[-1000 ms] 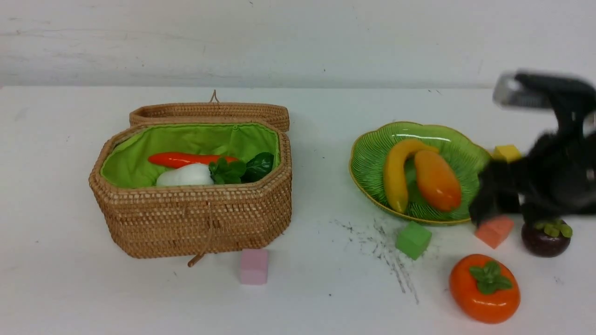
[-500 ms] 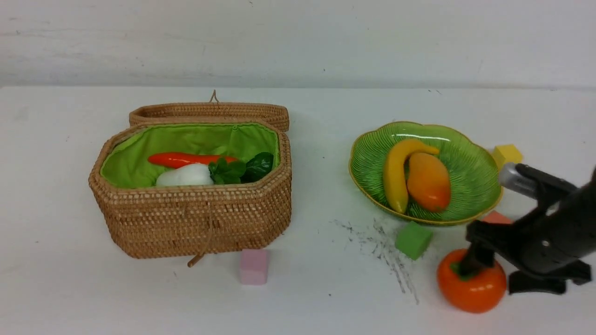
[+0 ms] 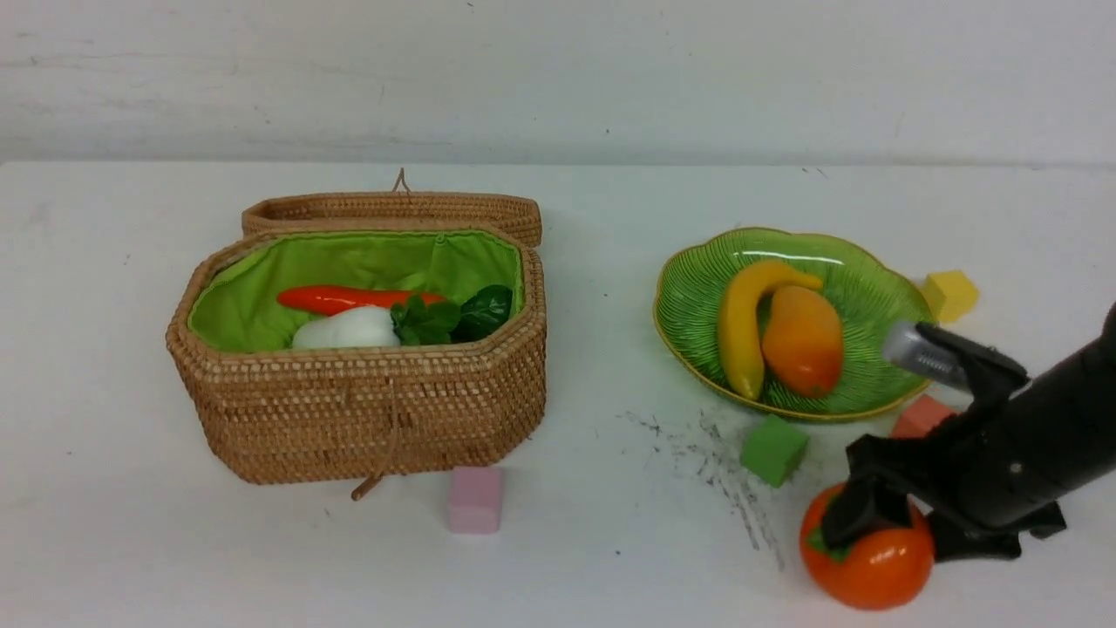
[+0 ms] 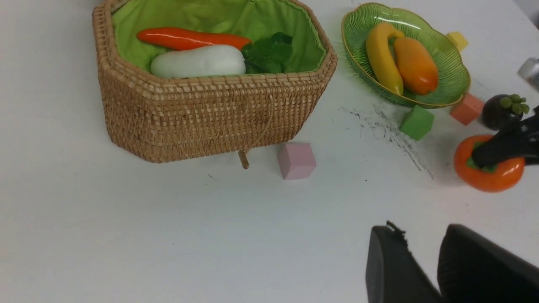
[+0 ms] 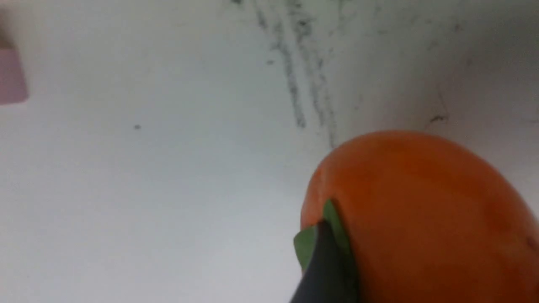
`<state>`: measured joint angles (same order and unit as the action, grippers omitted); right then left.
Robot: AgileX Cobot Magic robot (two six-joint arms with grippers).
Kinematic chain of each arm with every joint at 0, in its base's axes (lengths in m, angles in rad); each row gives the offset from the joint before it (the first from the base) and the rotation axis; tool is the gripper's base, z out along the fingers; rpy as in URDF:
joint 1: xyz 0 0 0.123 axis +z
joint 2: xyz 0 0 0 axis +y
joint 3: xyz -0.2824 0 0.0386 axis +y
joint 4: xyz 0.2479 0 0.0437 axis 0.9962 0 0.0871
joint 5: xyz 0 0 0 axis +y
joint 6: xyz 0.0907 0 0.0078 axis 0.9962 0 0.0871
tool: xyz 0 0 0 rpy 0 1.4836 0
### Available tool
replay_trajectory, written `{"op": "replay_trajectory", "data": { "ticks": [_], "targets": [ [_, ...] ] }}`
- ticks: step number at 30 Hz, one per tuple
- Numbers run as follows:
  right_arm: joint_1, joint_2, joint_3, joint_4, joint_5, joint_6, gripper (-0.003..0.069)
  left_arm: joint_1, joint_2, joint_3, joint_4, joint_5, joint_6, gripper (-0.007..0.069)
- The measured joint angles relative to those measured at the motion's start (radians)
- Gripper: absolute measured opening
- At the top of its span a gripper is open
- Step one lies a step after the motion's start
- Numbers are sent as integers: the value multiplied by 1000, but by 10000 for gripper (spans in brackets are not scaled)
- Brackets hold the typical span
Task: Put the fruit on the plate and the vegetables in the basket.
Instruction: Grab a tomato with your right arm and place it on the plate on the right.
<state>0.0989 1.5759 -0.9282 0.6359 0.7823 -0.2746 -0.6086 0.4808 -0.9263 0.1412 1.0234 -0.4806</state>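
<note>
The left gripper (image 4: 423, 235) hangs over bare counter (image 3: 567, 558), well to the near left of the plate (image 3: 689, 288). Its jaws are only narrowly parted and hold nothing. Far left of the plate, the basket (image 3: 357, 410) stands with its lid back, and the carrot (image 3: 340, 299) and radish (image 3: 349, 330) lie inside. On the plate itself, the banana (image 3: 739, 336) and mango (image 3: 802, 340) lie side by side.

The persimmon (image 3: 872, 571) is held just above the counter on the plate's near side, toward its right end and clear of the rim. The right gripper (image 3: 898, 536), plainly the nearer arm, reaches in from the right. Its jaws are spread wide to either side of the fruit, and one of them lies across the green calyx. They already pinch the fruit.

The fruit is squat and round, with no long axis to line up on. Its calyx appears tipped leftward rather than straight up, so the likely carry runs up and away toward the plate. The mangosteen (image 4: 499, 113) waits just right of the plate, beside a salmon cube (image 3: 920, 417).
</note>
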Motion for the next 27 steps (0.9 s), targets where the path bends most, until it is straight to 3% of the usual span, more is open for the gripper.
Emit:
{"op": "replay_trajectory", "data": {
  "ticks": [5,11,19,27],
  "targets": [
    [0,-98,-187,-59,-35,-3,535,0,0,0,4,0,0,176],
    [0,4,-372,-193,-282,-3,535,0,0,0,10,0,0,183],
    [-3,261,-386,-240,-396,32,535,0,0,0,7,0,0,186],
    [-13,303,-390,-240,-434,70,535,0,0,0,6,0,0,192]
  ]
}}
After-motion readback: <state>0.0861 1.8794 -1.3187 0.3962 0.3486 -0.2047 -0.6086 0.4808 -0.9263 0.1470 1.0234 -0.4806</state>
